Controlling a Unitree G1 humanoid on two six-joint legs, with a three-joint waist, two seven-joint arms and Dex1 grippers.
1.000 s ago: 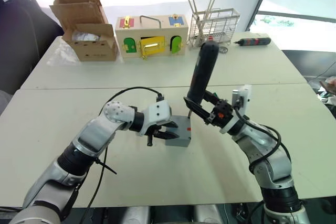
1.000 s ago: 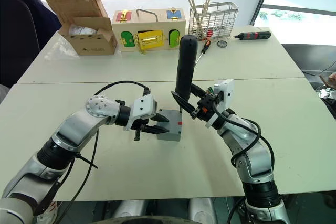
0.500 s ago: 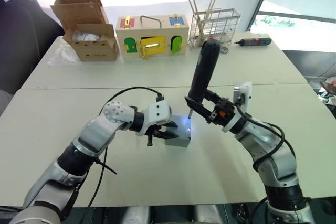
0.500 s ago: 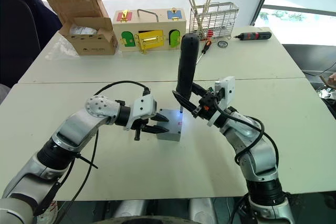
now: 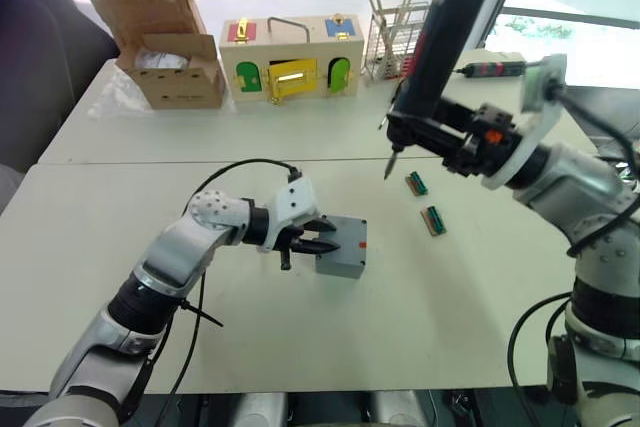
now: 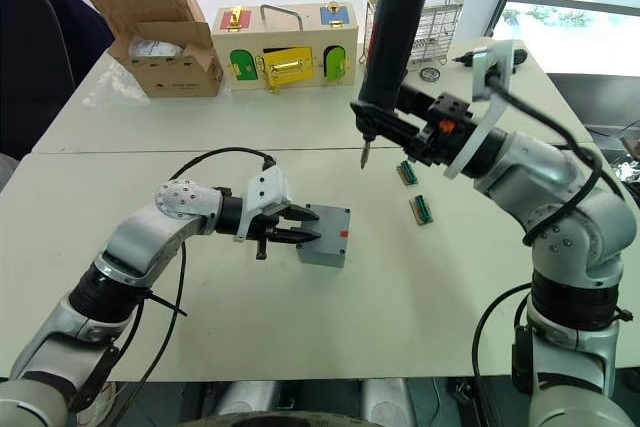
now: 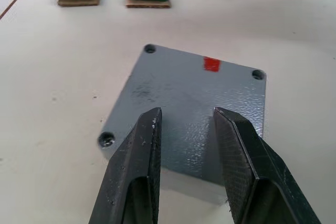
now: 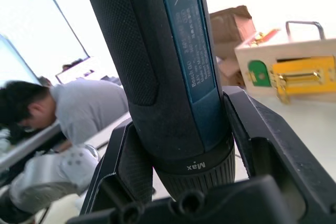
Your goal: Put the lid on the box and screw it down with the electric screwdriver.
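The grey box [image 5: 341,265] sits on the white table with the grey lid [image 7: 184,90] lying flat on top, screw holes showing at its corners and a small red mark near one edge. My left gripper [image 6: 316,227] is open at the box's left side, its fingers [image 7: 137,171] slightly apart over the lid's near edge. My right gripper [image 5: 420,132] is shut on the electric screwdriver [image 5: 450,27], a thick black cylinder held upright and high. Its bit tip [image 5: 388,169] hangs in the air above and to the right of the box.
Two small green blocks [image 5: 416,184] [image 5: 433,219] lie right of the box. At the back stand a cardboard box [image 5: 165,42], a wooden box with coloured doors [image 5: 290,57], a wire basket of sticks [image 5: 395,37] and a black-and-red tool [image 5: 490,69]. A person [image 8: 47,114] bends nearby.
My right arm has lifted the screwdriver up and to the right, off the box. The light at its tip is gone. The left gripper stays at the box.
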